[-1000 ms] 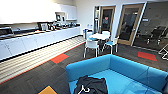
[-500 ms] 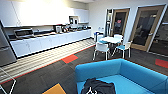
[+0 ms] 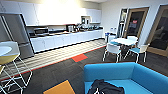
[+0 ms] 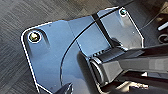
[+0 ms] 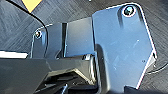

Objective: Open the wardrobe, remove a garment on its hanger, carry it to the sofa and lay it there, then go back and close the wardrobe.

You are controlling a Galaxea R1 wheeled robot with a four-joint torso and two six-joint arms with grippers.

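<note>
The black garment [image 3: 106, 88] lies crumpled on the seat of the blue sofa [image 3: 140, 75], near the bottom edge of the head view, its dark folds spread over the cushion just in front of the curved backrest. That suggests the carrying and laying-down steps are done: the shirt rests on the sofa and nothing holds it. The hanger's white hook shows at the lower edge of the folds. What seems to remain is the return to the wardrobe and the closing of its doors.

Beyond the sofa the room opens out: a long white kitchen counter [image 3: 67, 40] runs along the far wall on the left, a small table with white chairs [image 3: 113, 50] stands to the far right, and a red floor patch [image 3: 79, 58] and an orange floor patch [image 3: 60, 88] mark the dark carpet between.

Both wrist views look down past the robot's own dark plates onto grey carpet, with a corner of orange in the right wrist view. Neither hand's fingers can be made out, so whether each hand is released or clenched cannot be told. No black fabric shows in either wrist view, so the garment appears to lie apart from both hands, though how far cannot be judged.
</note>
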